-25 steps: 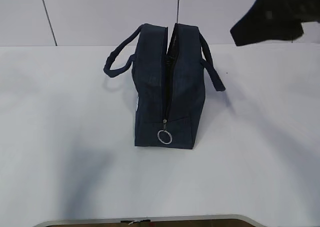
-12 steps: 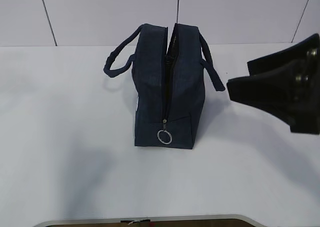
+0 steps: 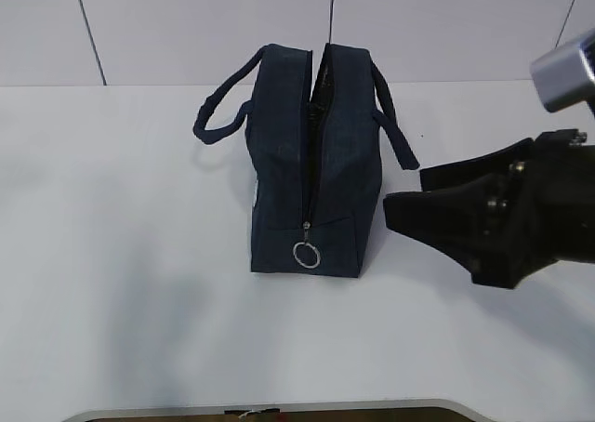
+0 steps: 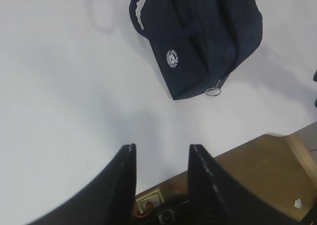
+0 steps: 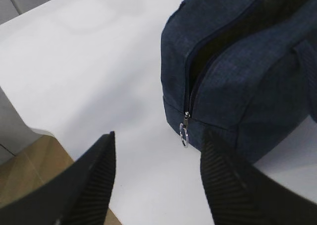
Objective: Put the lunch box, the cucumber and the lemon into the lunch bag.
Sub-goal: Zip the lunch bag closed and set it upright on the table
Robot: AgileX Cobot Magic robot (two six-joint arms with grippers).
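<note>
Exterior view showed the lunch bag (image 3: pixel 311 162) standing upright in the middle of the white table (image 3: pixel 112 255), a boxy tote of dark navy woven fabric with soft rounded corners. Its zipper (image 3: pixel 310 152) lay open along the top and down the near end, leaving a narrow black slit, and a metal ring pull (image 3: pixel 306 255) hung low on the near face. Two padded loop handles drooped outward, one to the left, one to the right. The right gripper (image 3: pixel 409 194) sat low on the right, just beside the bag's right wall, its black wedge-shaped jaws spread apart and empty. Broad bare tabletop lay to the left and near side of the bag; the table's rounded near edge showed at the bottom.

Left wrist view looked down from well apart: the left gripper (image 4: pixel 161 160) showed two dark ribbed fingers with a moderate gap, holding nothing, above the table's near edge and a tan floor. The bag lay far off, its white round logo (image 4: pixel 172 58) on the side wall.

Right wrist view put the bag close, at the upper right, its coarse weave plain and the slit gaping dark. The ring pull hung beside the bag's lower corner. Lunch box, cucumber and lemon could not be seen in any view.
</note>
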